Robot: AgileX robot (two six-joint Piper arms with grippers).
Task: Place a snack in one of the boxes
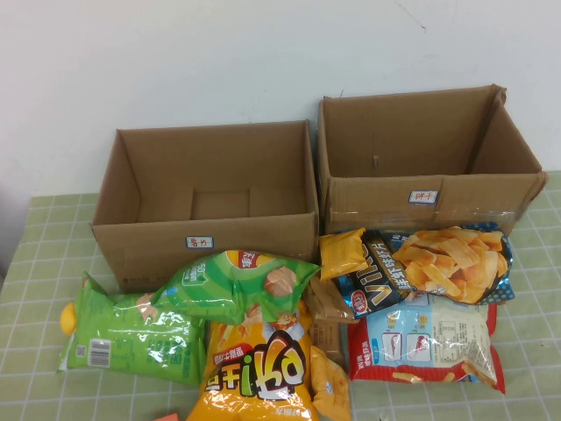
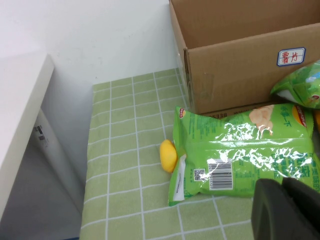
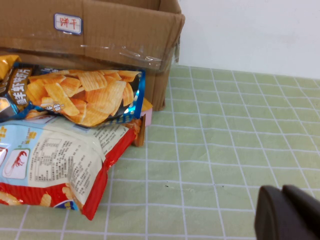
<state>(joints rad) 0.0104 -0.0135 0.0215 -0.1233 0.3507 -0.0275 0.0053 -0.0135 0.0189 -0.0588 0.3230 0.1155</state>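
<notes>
With both cardboard boxes standing empty at the back of the table, the task appears not yet begun: no snack has been lifted. The left box and the right box sit side by side, each with a small label on its front wall. Just in front of them lies a jumble of bags: a green chip bag at the left, a second green bag overlapping a yellow bag, and at the right a dark bag of ridged chips resting on a red-and-white shrimp cracker bag.

Neither arm shows in the high view. The left end effector hangs high in front of the green chip bag, touching nothing; the right end effector hovers over bare table, apart from the shrimp cracker bag. Only dark finger tips show in each wrist view, but both grippers are fully shut; both hold nothing.

The next move probably calls for choosing one bag, likely the green chip bag nearest the left end effector, and descending to pinch it.
</notes>
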